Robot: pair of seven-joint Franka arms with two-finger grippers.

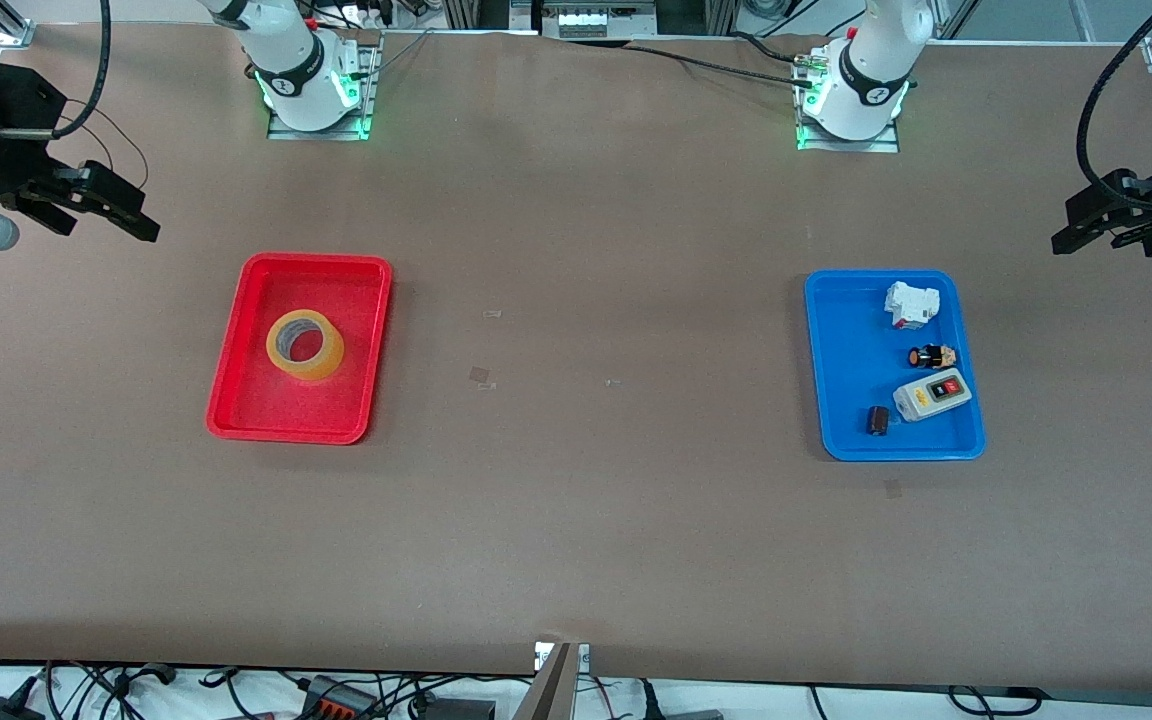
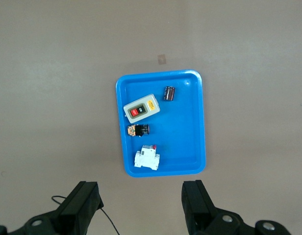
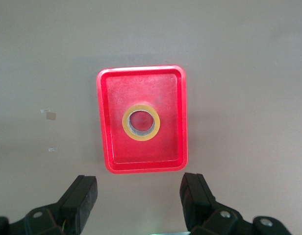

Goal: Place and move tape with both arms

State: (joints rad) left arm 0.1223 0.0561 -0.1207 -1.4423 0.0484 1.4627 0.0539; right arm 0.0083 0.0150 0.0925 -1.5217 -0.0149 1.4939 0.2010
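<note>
The yellow-amber tape roll (image 1: 305, 345) lies flat in the red tray (image 1: 236, 390), toward the right arm's end of the table. It also shows in the right wrist view (image 3: 141, 122), inside the red tray (image 3: 175, 147). My right gripper (image 1: 121, 210) is open and empty, held high over the bare table off that tray's end; its fingers (image 3: 80, 198) stand wide apart. My left gripper (image 1: 1086, 225) is open and empty, held high over the table's other end, with its fingers (image 2: 195, 200) wide apart above the table beside the blue tray (image 2: 190, 147).
A blue tray (image 1: 841, 380) toward the left arm's end holds a grey switch box (image 1: 931, 394), a white breaker (image 1: 910, 304), a small black-and-orange part (image 1: 931, 356) and a small dark piece (image 1: 877, 420). Brown table stretches between the two trays.
</note>
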